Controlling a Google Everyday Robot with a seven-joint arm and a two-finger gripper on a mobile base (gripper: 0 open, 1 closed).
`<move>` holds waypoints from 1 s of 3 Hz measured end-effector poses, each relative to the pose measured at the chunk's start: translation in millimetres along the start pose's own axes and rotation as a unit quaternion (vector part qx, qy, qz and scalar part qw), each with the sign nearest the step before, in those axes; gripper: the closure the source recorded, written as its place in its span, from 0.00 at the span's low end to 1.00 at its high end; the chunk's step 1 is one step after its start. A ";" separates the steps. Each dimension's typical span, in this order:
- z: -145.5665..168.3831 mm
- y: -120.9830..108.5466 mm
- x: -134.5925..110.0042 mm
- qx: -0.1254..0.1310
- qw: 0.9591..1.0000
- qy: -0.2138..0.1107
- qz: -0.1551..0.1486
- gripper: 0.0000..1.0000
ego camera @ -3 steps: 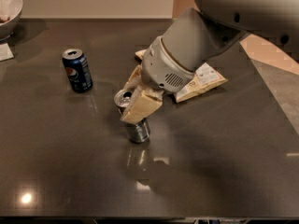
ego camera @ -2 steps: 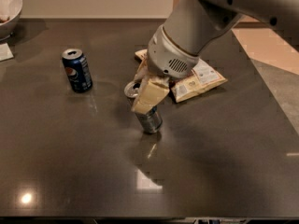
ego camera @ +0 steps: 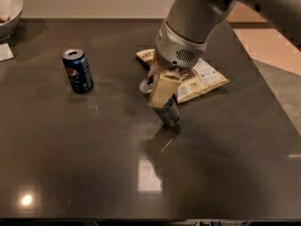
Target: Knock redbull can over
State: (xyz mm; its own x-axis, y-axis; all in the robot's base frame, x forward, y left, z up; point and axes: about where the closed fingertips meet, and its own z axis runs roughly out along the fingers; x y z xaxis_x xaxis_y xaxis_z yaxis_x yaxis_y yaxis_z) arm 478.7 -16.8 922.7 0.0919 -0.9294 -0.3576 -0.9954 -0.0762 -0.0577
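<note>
Gripper [ego camera: 159, 94]: mid-tabletop, pinching the redbull can [ego camera: 170, 114], which leans but is not yet flat.
Risk: unless the grip lets go, the can only tilts; once freed it may roll against the snack bag [ego camera: 203, 78].
Room: bare tabletop [ego camera: 211, 164] in front and to the left; Pepsi can [ego camera: 78, 71] well apart; edges well away.

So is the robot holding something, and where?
Yes. Near the middle of the table, the gripper holds the tilted silver can, jaws clamped on its upper half.
</note>
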 end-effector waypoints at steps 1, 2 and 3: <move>1.8 -2.5 11.1 -0.008 0.999 0.033 -0.004 1.00; 5.0 -0.8 16.7 -0.011 0.997 0.068 -0.019 1.00; 12.0 2.6 18.2 -0.013 0.994 0.101 -0.037 1.00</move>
State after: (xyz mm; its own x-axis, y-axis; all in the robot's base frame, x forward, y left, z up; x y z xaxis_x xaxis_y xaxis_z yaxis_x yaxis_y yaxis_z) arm 478.1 -29.6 904.9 0.1596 -0.9743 -0.1587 -0.9869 -0.1534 -0.0510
